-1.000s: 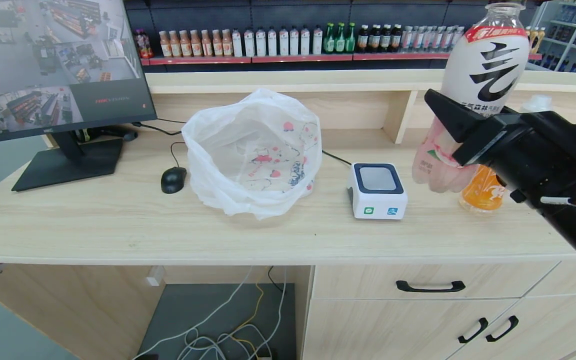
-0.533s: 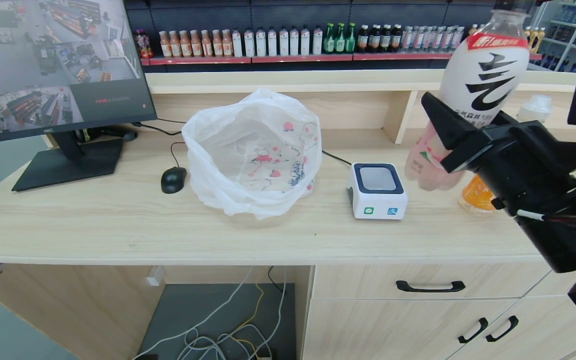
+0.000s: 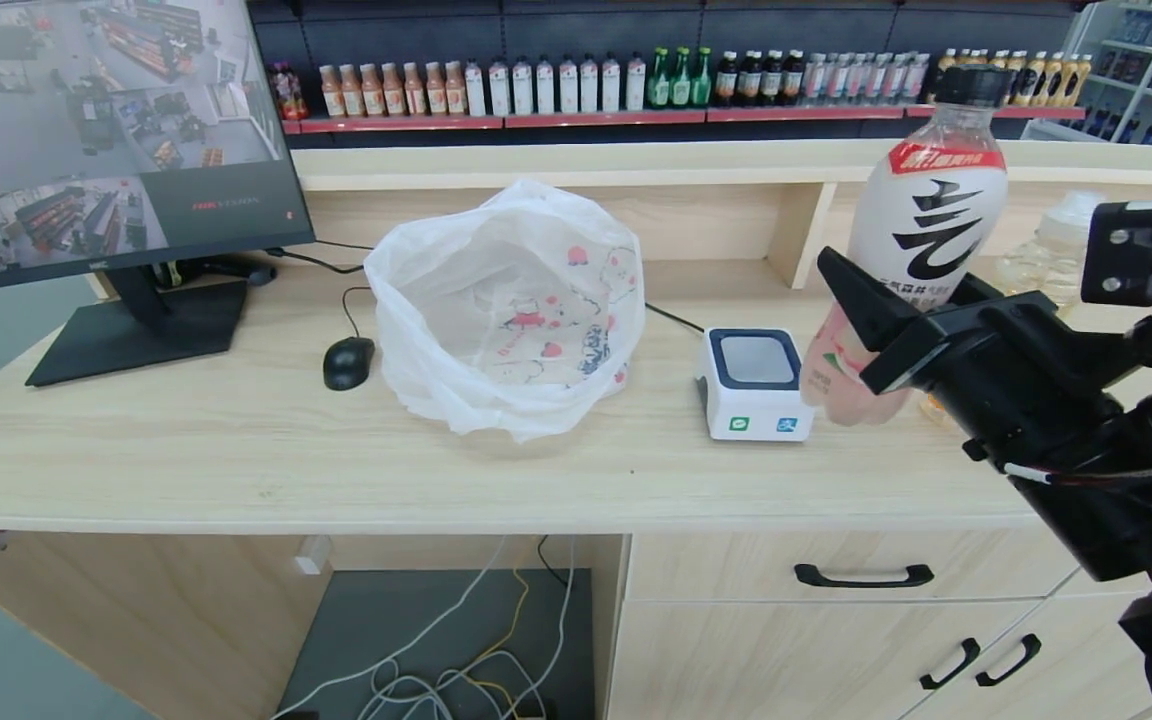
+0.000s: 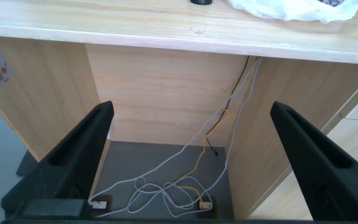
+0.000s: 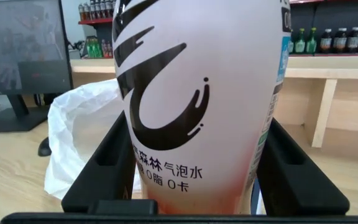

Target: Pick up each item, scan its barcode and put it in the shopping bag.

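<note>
Mostly white bottle (image 3: 939, 205), pink base, black cap.

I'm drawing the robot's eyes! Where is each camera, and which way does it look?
Head view: on the head, looking down at the counter; right gripper shut on the drink bottle.
Left wrist view: low, facing under the counter at cables; open left gripper.
Right wrist view: behind the right gripper, facing the drink bottle.
Shared: head and right wrist both show the shopping bag.

Right gripper (image 3: 891, 310) around bottle (image 3: 931, 215), left gripper (image 4: 191, 112) wide
</note>
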You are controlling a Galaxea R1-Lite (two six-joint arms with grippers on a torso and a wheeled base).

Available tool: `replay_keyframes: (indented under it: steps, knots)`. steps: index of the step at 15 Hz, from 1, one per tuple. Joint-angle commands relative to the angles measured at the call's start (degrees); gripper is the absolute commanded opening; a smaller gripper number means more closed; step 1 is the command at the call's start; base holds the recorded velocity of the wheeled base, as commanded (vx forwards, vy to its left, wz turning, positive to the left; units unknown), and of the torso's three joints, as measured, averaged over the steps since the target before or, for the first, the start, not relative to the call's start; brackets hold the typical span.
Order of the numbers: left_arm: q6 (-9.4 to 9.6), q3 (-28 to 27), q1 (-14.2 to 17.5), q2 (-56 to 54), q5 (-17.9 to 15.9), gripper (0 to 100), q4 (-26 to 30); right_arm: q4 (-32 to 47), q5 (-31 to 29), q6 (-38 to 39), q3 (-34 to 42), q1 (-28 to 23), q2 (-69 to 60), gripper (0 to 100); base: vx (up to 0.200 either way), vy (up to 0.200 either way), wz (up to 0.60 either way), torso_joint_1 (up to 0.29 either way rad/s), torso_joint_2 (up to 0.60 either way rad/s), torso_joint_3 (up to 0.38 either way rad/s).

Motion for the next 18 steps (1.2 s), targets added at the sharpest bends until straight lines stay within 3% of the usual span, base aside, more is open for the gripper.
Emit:
replay_keyframes:
  steps: [1,14,18]
  knots:
    - [-0.03,0.00,-0.07,-0.02,0.02,100,0.02,0.14,0.02,0.36,1.62,0.04,0.50,0,0.000,0.200,0.00,0.002,0.00,0.002]
    - [-0.03,0.00,-0.16,-0.02,0.02,100,0.02,0.14,0.02,0.54,-0.05,-0.31,-0.21,0,0.000,0.200,0.00,0.002,0.00,0.002]
    - [0.14,0.00,-0.16,-0.02,-0.06,100,0.02,0.14,0.02,0.36,-1.02,-0.66,-0.38,0,0.000,0.000,0.00,0.000,0.00,0.000]
